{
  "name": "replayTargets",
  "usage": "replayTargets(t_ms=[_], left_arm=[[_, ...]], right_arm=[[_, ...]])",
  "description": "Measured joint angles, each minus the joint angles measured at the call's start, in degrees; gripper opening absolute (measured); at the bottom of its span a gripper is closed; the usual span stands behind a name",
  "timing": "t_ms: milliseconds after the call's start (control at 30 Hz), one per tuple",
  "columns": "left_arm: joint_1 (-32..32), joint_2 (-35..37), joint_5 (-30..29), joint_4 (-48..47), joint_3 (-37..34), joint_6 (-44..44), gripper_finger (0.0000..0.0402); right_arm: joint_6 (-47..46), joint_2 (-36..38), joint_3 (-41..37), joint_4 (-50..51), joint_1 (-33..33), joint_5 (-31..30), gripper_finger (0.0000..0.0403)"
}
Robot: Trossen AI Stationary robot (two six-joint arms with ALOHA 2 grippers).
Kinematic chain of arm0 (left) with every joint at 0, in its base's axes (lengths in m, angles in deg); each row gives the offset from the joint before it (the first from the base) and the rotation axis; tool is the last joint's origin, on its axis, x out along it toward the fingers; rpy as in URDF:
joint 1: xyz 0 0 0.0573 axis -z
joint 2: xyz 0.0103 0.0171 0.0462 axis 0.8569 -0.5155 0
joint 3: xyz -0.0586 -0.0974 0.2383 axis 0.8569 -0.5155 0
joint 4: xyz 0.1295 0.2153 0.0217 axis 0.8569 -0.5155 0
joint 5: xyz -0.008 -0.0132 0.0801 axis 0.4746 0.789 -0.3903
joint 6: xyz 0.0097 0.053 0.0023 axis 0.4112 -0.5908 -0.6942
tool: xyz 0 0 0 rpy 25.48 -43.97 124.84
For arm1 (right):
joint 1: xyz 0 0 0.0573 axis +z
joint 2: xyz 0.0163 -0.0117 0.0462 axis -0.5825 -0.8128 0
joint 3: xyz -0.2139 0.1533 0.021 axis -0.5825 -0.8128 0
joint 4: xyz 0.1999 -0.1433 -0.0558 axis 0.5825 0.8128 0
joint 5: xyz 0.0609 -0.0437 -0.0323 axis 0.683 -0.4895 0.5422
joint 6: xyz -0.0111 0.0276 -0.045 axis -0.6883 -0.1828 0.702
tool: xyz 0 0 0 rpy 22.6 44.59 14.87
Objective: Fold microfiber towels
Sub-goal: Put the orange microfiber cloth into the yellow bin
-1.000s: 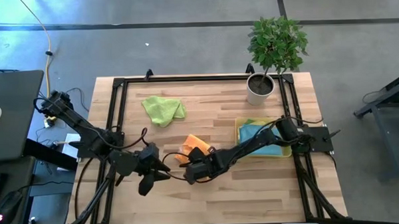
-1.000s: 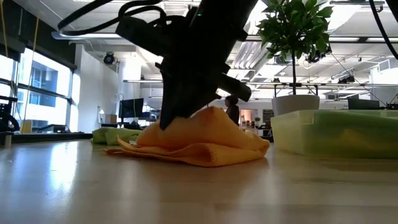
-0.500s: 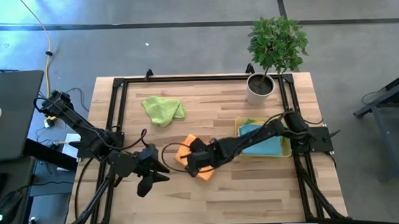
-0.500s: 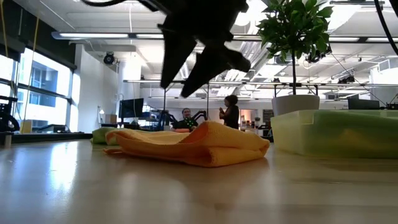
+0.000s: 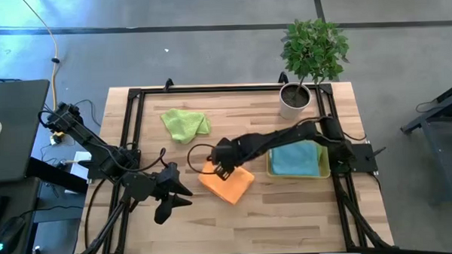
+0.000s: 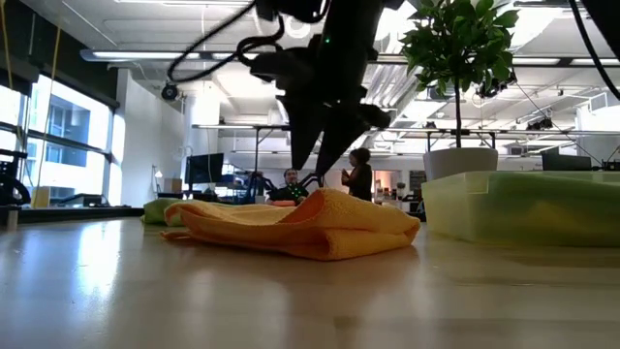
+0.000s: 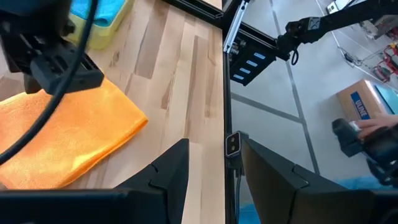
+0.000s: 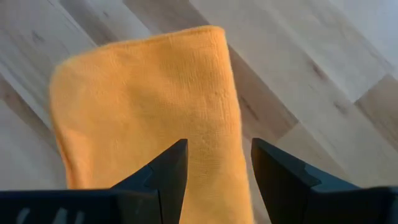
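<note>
One orange towel (image 5: 227,183) lies mid-table with its long axis diagonal, directly beneath my right gripper (image 5: 221,169), whose fingers stand apart and empty above its far end, nearer than the left gripper (image 5: 185,196), parked beside it, fingers also apart.

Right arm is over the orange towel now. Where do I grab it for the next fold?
Probably the orange towel at its far end, coming straight down. It lies flat and folded; the right gripper, open, hovers above its far end.
</note>
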Motion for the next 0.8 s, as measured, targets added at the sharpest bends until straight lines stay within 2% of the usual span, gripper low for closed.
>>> replayTargets(t_ms=[200, 333, 433, 800], left_arm=[[0.0, 0.0, 0.6, -0.1, 0.0, 0.0, 0.0138], [-0.1, 0.0, 0.6, -0.7, 0.0, 0.0, 0.0138], [-0.5, 0.0, 0.6, -0.9, 0.0, -1.2, 0.0138], [-0.9, 0.0, 0.6, -1.8, 0.0, -2.0, 0.0138]], right_arm=[[7.9, -2.3, 0.0, -2.8, -3.2, 8.3, 0.017], [12.0, -3.7, 0.1, -4.3, -5.1, 10.0, 0.017], [13.7, -5.1, 0.0, -5.1, -6.5, 14.0, 0.017], [15.6, -9.3, 0.0, -9.3, -7.5, 18.9, 0.017]])
